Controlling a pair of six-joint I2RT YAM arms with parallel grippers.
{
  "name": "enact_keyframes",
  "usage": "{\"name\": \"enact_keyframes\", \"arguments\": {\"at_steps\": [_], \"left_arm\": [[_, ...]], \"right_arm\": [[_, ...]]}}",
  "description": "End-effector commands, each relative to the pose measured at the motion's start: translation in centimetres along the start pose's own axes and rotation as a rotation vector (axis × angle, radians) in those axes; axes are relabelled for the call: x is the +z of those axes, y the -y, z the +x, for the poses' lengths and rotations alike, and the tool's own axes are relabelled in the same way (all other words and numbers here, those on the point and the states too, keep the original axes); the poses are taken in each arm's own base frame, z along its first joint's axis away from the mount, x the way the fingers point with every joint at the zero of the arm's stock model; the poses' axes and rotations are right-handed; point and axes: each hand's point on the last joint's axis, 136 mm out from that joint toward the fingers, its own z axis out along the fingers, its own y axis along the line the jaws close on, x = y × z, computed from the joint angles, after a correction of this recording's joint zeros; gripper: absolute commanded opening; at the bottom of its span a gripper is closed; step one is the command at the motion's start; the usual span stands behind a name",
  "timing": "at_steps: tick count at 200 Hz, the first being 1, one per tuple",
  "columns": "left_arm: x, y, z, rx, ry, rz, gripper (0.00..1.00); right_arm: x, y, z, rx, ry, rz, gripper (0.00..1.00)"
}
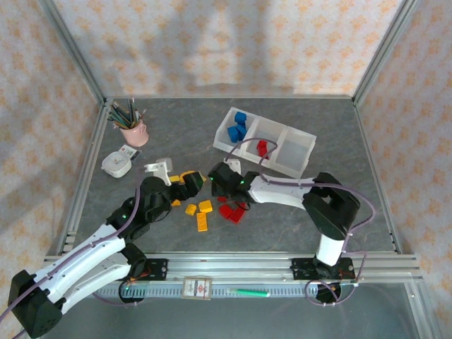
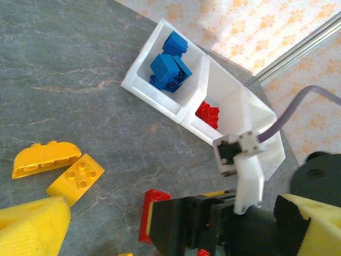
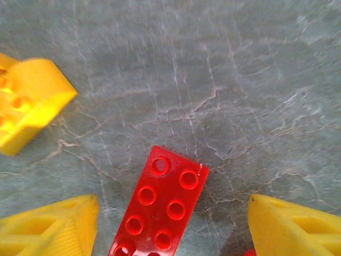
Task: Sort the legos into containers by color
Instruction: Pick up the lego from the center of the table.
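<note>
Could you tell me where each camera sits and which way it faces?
Top external: above and behind the bases, looking down on the table; left arm and right arm show.
Left wrist: high, facing the tray; yellow left fingers at bottom corners.
Right wrist: close above the table, facing a red brick between right fingers.
Shared: top and left wrist both show the tray's blue bricks.

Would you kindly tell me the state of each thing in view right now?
Left claw: open, holding nothing.
Right claw: open, straddling red brick.
Red brick: flat on table, studs up, ungripped.
Left compartment: holds blue legos.
Middle compartment: holds a red lego.
Right compartment: empty.
Pink cup: upright, holding pencils.
</note>
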Motion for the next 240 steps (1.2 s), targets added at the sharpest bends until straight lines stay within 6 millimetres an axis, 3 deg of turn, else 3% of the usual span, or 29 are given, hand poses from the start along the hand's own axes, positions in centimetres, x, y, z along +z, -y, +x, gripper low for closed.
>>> {"name": "enact_keyframes", "arguments": {"at_steps": [1, 61, 123, 189, 240], "left_arm": [[-0.2, -1.0, 0.4, -0.009, 0.000, -0.037, 0.99], [-0.5, -1.3, 0.1, -0.004, 0.012, -0.050, 0.99], [-0.6, -1.2, -0.1, 0.003, 0.018, -0.051, 0.99], [-0.7, -0.8, -0.4, 0.005, 0.021, -0.044, 0.99], [-0.8, 0.5, -1.1, 0.002, 0.024, 0.000, 0.99]], "right_arm": [[0.8, -0.5, -0.5, 0.002, 0.012, 0.032, 0.73], [3.1, -1.3, 0.2, -0.052, -0.013, 0.062, 0.66], [3.9, -1.6, 0.1, -0.070, -0.014, 0.070, 0.48], [2.2, -2.2, -1.7, -0.047, 0.028, 0.023, 0.34], [-1.2, -1.2, -5.3, 0.025, 0.104, -0.040, 0.29]]}}
